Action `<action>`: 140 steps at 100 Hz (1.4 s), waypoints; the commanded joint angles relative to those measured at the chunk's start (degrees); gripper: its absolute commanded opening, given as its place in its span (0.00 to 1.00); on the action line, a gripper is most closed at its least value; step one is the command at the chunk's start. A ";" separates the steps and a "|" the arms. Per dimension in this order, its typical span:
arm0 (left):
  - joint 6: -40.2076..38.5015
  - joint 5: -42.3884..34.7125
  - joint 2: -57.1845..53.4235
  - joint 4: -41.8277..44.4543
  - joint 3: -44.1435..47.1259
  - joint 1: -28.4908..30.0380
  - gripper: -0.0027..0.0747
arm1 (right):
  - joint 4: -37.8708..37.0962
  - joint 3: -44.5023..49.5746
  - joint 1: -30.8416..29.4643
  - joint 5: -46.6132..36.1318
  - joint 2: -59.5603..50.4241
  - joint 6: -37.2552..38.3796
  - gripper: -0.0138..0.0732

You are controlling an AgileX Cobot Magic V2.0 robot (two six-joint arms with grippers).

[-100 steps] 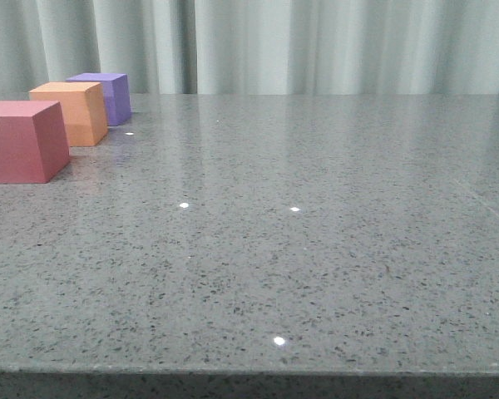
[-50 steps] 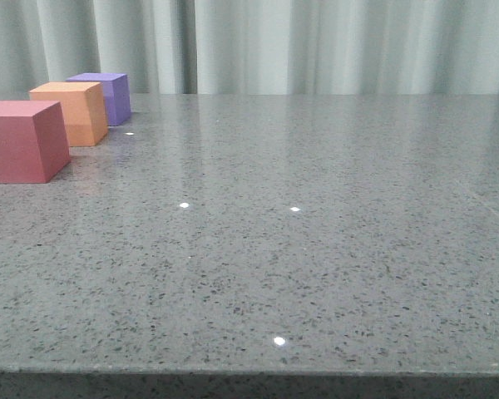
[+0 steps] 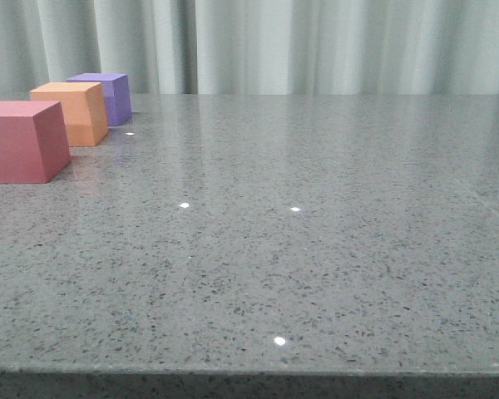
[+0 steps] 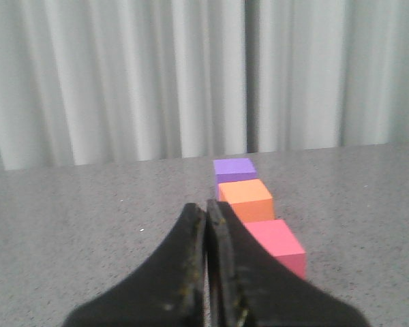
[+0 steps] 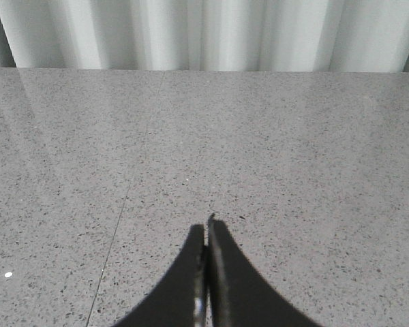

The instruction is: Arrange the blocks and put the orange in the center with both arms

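Left gripper: pinched together, holding nothing, aimed near the row.
Right gripper: also closed and empty, over bare table.
Blocks: red cube nearest, orange cube in the middle, purple cube farthest.
Judgement: the row looks arranged.

Grey speckled table, pale pleated curtain bkgd

red cube, orange cube, purple cube in a row (left side), speckled table
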 commanded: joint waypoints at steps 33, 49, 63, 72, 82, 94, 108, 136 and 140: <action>-0.08 -8.11 -11.21 1.42 14.45 8.56 0.01 | -0.90 -1.47 -0.44 -4.57 -0.09 -0.39 0.08; -0.18 -13.12 -11.21 1.28 19.43 8.69 0.01 | -0.90 -1.47 -0.44 -4.41 -0.09 -0.39 0.08; -0.51 -17.35 -11.21 1.28 22.37 8.58 0.01 | -0.90 -1.47 -0.44 -4.35 -0.09 -0.39 0.08; -0.51 -17.78 -11.21 1.28 22.51 7.98 0.01 | -0.90 -1.47 -0.44 -4.35 -0.09 -0.39 0.08; -0.51 -17.79 -11.21 1.72 22.51 6.86 0.01 | -0.90 -1.47 -0.44 -4.35 -0.09 -0.39 0.08; -0.51 -17.79 -11.21 1.72 22.51 5.72 0.01 | -0.90 -1.47 -0.44 -4.35 -0.09 -0.39 0.08; -0.51 -17.79 -11.21 1.62 22.51 5.63 0.01 | -0.90 -1.47 -0.44 -4.35 -0.09 -0.39 0.08; -0.51 -17.79 -11.21 1.50 22.51 5.63 0.01 | -0.90 -1.47 -0.44 -4.35 -0.09 -0.39 0.08; -0.51 -17.79 -11.21 1.50 22.51 5.63 0.01 | -0.90 -1.47 -0.44 -4.35 -0.09 -0.39 0.08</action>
